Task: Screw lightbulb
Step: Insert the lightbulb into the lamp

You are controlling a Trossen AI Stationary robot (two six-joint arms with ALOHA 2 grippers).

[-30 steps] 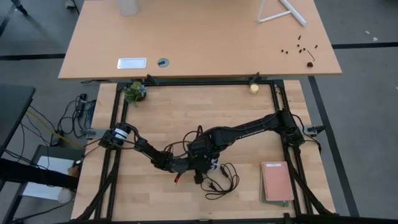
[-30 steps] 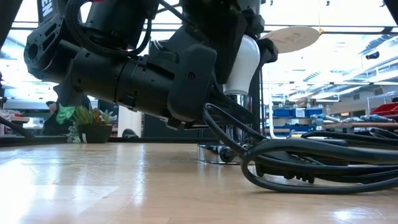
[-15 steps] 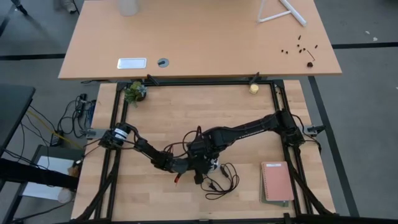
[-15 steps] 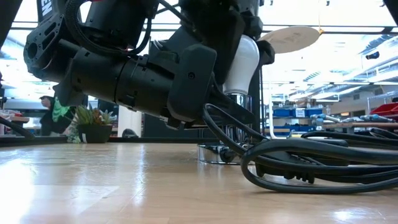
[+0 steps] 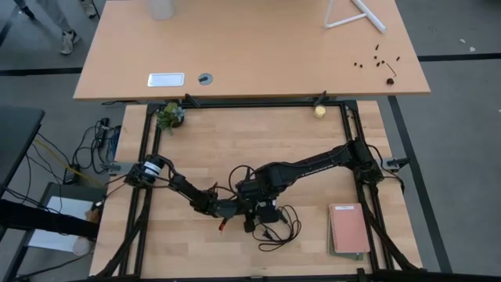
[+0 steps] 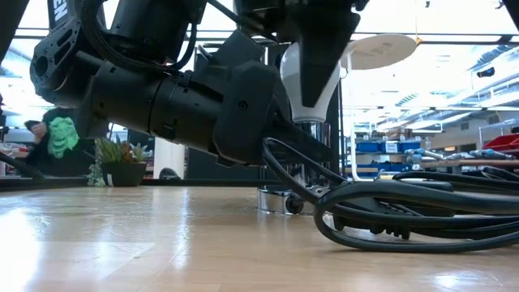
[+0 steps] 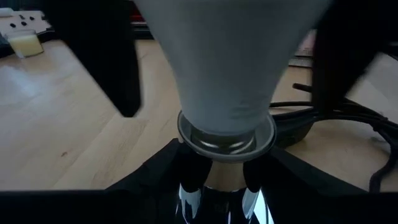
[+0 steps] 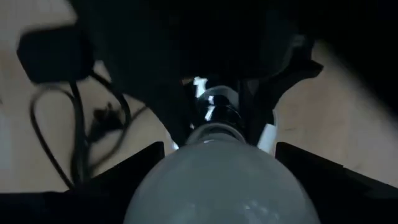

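Note:
The white lightbulb [image 6: 311, 81] stands upright with its screw base in the silver socket [image 6: 304, 150]. The socket's round foot [image 6: 280, 199] rests on the wooden table. My left gripper [image 7: 217, 186] reaches in level, low over the table, and is shut on the socket below the bulb. My right gripper [image 5: 263, 204] points straight down over the bulb and is open. Its dark fingers [image 7: 118, 68] stand on either side of the bulb [image 7: 230, 62], with a gap showing on each side in the left wrist view. My left gripper pinches the socket's silver neck [image 7: 219, 182] between its two fingers, just under the collar [image 7: 227, 135] that the bulb sits in. The fingers come in about level from the table's left. The socket stands upright with its foot on the table.
The socket's black cord [image 5: 282, 227] lies in loops on the table right of the grippers. A pink notebook [image 5: 348, 229] lies near the front right corner. A small potted plant [image 5: 169, 115] and a small glass jar with yellowish contents [image 5: 319, 111] sit at the far edge.
My right gripper has rolled about its downward-pointing line above the bulb, without shifting over the table. The bulb and socket have stayed upright in the same place.

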